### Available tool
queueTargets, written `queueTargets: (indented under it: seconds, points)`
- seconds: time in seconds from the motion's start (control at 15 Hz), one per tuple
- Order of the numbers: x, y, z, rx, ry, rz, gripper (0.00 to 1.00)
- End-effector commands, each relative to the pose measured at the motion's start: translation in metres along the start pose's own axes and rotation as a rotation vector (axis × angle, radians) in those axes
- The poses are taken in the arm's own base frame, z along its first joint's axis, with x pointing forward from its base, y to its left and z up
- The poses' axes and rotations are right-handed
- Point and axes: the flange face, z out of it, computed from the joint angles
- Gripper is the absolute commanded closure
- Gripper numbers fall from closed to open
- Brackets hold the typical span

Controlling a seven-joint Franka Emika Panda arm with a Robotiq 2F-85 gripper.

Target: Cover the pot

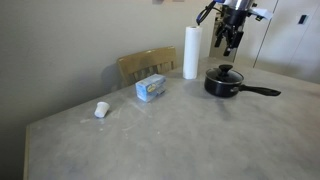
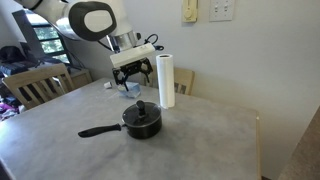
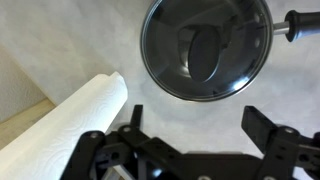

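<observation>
The small black pot (image 1: 222, 86) stands on the table with its long handle (image 1: 262, 91) pointing sideways; it also shows in an exterior view (image 2: 142, 125). The glass lid with a black knob (image 1: 226, 70) sits on top of it, as the wrist view (image 3: 205, 45) shows from above. There the pot's handle (image 3: 300, 25) sticks out at the upper right. My gripper (image 1: 230, 40) hangs open and empty above the pot, apart from the lid, in both exterior views (image 2: 135, 78) and in the wrist view (image 3: 200, 125).
A white paper towel roll (image 1: 190, 52) stands upright close beside the pot (image 2: 166, 80) (image 3: 60, 130). A blue box (image 1: 151, 88) and a small white cup (image 1: 101, 110) lie further along the table. A wooden chair (image 1: 147, 65) stands at the table's edge.
</observation>
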Motion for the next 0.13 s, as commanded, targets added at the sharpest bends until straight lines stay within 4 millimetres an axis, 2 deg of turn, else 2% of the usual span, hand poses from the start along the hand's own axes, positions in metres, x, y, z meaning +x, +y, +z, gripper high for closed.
queueTargets:
  seconds: [0.0, 0.07]
  points:
    - [0.0011, -0.0001, -0.0015, -0.001, 0.000, -0.001, 0.00]
    - [0.0011, -0.0006, 0.0004, 0.002, -0.001, -0.001, 0.00]
